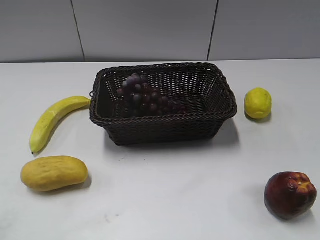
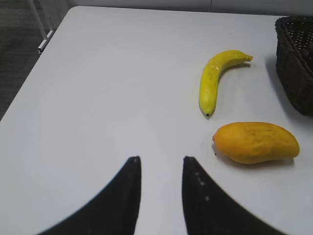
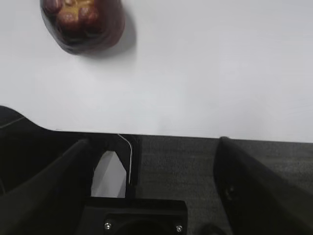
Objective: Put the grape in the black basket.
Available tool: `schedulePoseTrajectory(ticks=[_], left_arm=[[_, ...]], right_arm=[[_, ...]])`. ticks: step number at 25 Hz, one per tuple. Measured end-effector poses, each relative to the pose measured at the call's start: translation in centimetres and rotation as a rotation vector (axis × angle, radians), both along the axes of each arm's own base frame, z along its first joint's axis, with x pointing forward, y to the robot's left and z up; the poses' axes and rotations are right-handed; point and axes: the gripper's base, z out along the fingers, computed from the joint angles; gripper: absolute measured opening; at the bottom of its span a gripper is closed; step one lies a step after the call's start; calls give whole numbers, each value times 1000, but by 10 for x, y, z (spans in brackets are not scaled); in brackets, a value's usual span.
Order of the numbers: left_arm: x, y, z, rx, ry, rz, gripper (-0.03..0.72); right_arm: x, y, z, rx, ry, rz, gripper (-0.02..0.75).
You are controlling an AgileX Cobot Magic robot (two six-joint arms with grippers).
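The grape (image 1: 144, 95), a bunch of small dark purple grapes, lies inside the black basket (image 1: 162, 120) toward its left side. The basket stands at the middle back of the white table, and its corner also shows in the left wrist view (image 2: 296, 58). Neither gripper appears in the exterior view. My left gripper (image 2: 162, 160) is partly open and empty, well above bare table, to the left of the basket. My right gripper (image 3: 151, 142) is open and empty, with its fingers wide apart beyond the table's edge and dark floor beneath.
A yellow banana (image 1: 52, 120) (image 2: 215, 78) and a yellow-orange mango (image 1: 54, 173) (image 2: 256, 142) lie left of the basket. A lemon (image 1: 258, 103) sits to its right. A dark red apple (image 1: 290, 194) (image 3: 82, 22) sits at the front right.
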Motion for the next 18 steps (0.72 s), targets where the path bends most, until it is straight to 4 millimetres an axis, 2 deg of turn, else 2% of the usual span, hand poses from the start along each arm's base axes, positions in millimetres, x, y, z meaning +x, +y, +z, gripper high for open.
schedulePoseTrajectory(ticks=[10, 18], left_arm=[[0, 0, 0, 0, 0, 0, 234], [0, 0, 0, 0, 0, 0, 234]], right_arm=[[-40, -3, 18, 19, -274, 0, 573], [-69, -4, 25, 32, -465, 1, 573]])
